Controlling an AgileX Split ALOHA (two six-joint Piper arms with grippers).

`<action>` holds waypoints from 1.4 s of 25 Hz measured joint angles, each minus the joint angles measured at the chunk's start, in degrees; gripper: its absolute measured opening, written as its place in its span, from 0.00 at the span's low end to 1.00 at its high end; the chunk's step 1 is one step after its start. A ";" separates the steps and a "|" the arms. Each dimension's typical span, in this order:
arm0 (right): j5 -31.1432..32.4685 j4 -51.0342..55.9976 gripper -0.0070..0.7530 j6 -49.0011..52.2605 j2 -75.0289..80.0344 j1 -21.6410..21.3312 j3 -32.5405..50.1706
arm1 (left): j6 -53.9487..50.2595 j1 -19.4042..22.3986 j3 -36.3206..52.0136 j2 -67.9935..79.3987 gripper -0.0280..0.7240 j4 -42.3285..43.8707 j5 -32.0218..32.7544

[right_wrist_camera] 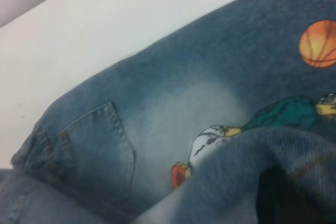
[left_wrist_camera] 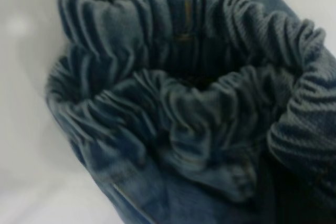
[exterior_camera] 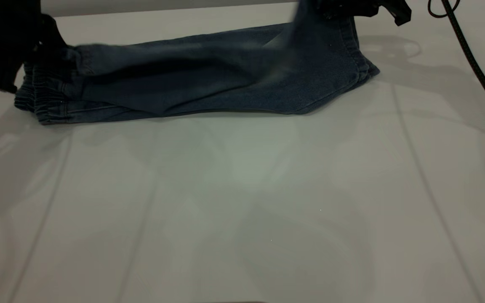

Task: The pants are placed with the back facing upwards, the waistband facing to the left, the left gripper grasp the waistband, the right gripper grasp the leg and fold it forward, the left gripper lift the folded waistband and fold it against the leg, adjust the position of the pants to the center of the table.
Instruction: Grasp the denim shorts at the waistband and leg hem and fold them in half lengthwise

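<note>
The blue denim pants lie across the far part of the white table, with the ruffled waistband at the left and the hems at the right. My left gripper is shut on the waistband, holding its upper layer raised. At the far right my right gripper is shut on the leg, which rises off the table. In the right wrist view the held leg fold hangs over the other leg's basketball-player print and a back pocket.
A black cable runs down the table's right side. The wide near half of the table lies in front of the pants. The table's far edge is just behind them.
</note>
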 joint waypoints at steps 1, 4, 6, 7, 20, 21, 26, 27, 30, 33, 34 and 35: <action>-0.52 0.00 0.04 0.23 0.24 0.00 -0.09 | 0.18 0.24 -0.24 0.60 0.15 0.00 -0.04; -1.53 0.00 0.04 0.92 0.86 -0.04 -0.27 | 1.95 0.38 -1.64 2.70 0.15 0.00 -0.21; -1.83 0.22 0.04 1.23 1.40 -0.04 -0.37 | 4.67 0.38 -2.98 3.64 0.16 0.00 -0.21; -2.06 0.57 0.04 1.30 1.67 -0.04 -0.37 | 6.36 0.38 -3.81 4.06 0.16 0.00 -0.21; -6.23 12.97 0.04 5.83 3.07 -0.04 -0.37 | 8.36 0.38 -6.51 7.40 0.18 -5.96 -1.97; -6.23 13.25 0.05 5.97 3.07 -0.04 -0.37 | 8.46 0.38 -6.51 7.41 0.19 -5.88 -2.20; -6.42 14.76 0.09 5.97 3.07 -0.04 -0.37 | 11.25 0.38 -6.70 7.53 0.32 -4.30 -3.21; -6.49 15.32 0.11 5.97 3.07 -0.04 -0.37 | 11.45 0.38 -6.70 7.54 0.36 -4.16 -3.21; -6.49 16.42 0.22 5.97 3.07 -0.04 -0.37 | 13.45 0.38 -6.72 7.54 0.52 -3.84 -3.53; -6.17 16.75 0.37 5.42 3.07 -0.04 -0.37 | 16.87 0.38 -6.77 7.54 0.62 -3.82 -3.65; -5.90 16.75 0.42 4.87 3.07 -0.11 -0.37 | 18.66 0.38 -6.77 7.54 0.63 -3.78 -3.65; -5.62 16.75 0.47 4.28 3.07 -0.11 -0.37 | 20.45 0.38 -6.77 7.54 0.64 -3.78 -3.65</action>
